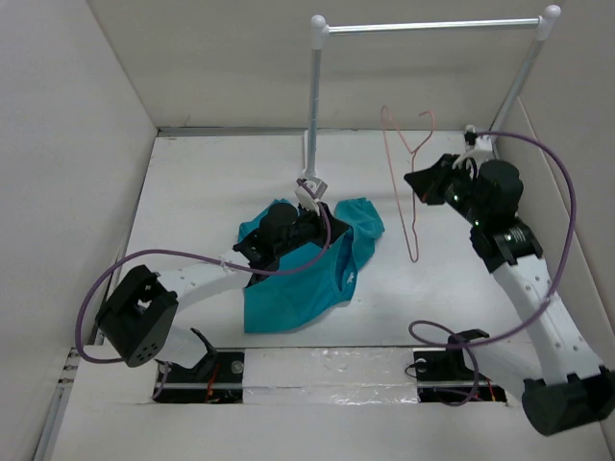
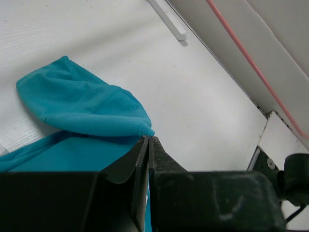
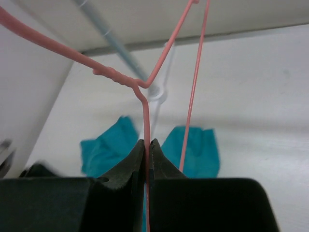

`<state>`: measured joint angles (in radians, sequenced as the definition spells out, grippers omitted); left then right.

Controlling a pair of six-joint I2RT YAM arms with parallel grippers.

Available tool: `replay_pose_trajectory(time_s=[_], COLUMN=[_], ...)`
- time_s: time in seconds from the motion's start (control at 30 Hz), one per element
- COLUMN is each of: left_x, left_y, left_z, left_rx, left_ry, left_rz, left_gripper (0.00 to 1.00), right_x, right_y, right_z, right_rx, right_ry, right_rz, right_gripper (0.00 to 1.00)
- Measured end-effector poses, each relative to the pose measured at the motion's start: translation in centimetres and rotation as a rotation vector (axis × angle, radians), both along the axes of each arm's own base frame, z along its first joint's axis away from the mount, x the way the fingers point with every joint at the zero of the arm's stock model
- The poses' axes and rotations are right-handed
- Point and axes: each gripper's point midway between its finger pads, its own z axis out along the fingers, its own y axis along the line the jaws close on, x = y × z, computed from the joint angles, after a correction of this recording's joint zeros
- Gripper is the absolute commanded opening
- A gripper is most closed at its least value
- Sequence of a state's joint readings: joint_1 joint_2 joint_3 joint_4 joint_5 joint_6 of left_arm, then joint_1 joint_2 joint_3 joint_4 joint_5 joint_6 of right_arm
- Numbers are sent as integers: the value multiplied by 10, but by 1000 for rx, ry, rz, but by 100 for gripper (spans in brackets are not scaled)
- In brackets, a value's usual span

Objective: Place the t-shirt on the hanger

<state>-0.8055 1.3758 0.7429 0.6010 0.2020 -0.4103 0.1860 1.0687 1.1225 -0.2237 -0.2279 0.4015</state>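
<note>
Right hand (image 3: 147, 143) pinches the hanger (image 3: 145, 116) upright at upper right, while left hand (image 2: 147, 141) nips the shirt (image 1: 288, 293) mid-frame, likely readying it for threading.

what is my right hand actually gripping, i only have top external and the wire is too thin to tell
Observer: The right wrist view shows the right hand shut on the hanger, pinching the wire just below its twisted neck.
Operator: ok and the other arm, holding anything
Observer: Yes. The left wrist view shows the left hand shut on an edge of the t-shirt.
</note>
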Motion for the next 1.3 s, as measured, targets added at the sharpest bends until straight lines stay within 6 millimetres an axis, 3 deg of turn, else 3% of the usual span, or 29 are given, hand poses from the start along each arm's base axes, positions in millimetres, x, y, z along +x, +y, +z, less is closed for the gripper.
replay_pose_trajectory(time_s=[0.13,0.3,0.4,0.5,0.63,0.87,1.3], left_x=[27,71,88,100,113,115,85], left_y=[-1,0,-1,-3,-3,-1,-20], left_z=[0,-1,4,14,27,28,24], left_rx=[-13,-27,-33,-49,-69,-76,-76], left_ry=[23,43,36,20,2,8,20], left_rz=[45,112,138,150,162,165,80], left_gripper=[0,0,0,0,0,0,0], right_x=[-80,-159,-195,-216,-226,-225,-194], right_y=[28,35,31,27,26,27,40], right_z=[-1,-9,-21,-30,-51,-76,-100], right_rx=[56,123,149,157,139,121,139], right_ry=[-38,-44,-3,40,138,225,302], right_rz=[171,298,334,349,361,355,335], right_gripper=[0,0,0,0,0,0,0])
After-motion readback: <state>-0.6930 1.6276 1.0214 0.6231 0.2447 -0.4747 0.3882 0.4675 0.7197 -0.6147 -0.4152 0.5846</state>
